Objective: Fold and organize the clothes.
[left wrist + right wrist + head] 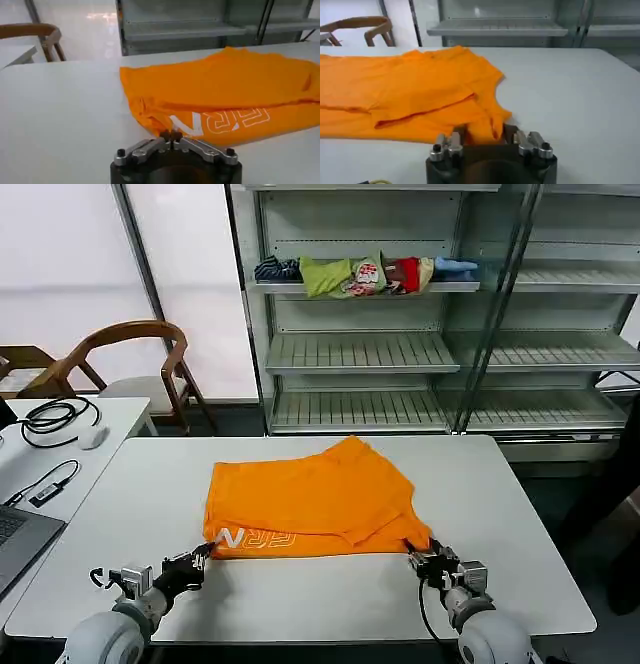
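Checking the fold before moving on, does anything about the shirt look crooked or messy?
The shirt is folded unevenly: its far edge rises to a peak, and the top layer stops short, leaving the lettered strip exposed.

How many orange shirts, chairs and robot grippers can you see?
Orange T-shirt on the white table: 1
Wooden chairs: 2
Grippers: 2, the left gripper and the right gripper, each at a near corner of the shirt
Total: 5

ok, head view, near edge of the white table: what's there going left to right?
laptop corner → left gripper at the T-shirt's near left corner → white lettering on the orange T-shirt → right gripper at the near right corner → bare white table
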You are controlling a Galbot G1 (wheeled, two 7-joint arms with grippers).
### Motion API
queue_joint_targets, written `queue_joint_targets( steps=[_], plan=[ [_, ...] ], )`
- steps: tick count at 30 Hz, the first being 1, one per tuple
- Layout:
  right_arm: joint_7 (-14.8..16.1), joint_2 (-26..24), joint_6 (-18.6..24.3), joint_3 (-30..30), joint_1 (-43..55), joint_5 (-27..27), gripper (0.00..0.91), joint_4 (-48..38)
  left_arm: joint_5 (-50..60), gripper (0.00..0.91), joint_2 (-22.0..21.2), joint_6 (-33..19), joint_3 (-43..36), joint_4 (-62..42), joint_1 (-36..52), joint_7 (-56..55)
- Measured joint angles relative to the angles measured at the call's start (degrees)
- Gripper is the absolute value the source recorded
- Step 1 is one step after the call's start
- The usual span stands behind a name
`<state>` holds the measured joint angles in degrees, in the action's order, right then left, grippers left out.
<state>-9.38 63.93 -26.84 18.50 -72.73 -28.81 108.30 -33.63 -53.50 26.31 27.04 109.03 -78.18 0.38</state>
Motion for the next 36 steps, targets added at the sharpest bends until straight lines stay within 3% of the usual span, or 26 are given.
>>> queue_joint_targets(
  steps=[17,36],
  plan=[
    [0.72,-1.15,0.94,1.43,-3.83,1.52,0.0,4.31,0.35,0.02,-0.28,-0.19,1.11,1.34,-1.7,0.8],
    [2.13,-3.55,4.21,6.18,-17.01,5.49,0.0,12.46,0.61,0.02,-0.12,-2.28,5.74,7.99,-11.9,1.71]
  ],
)
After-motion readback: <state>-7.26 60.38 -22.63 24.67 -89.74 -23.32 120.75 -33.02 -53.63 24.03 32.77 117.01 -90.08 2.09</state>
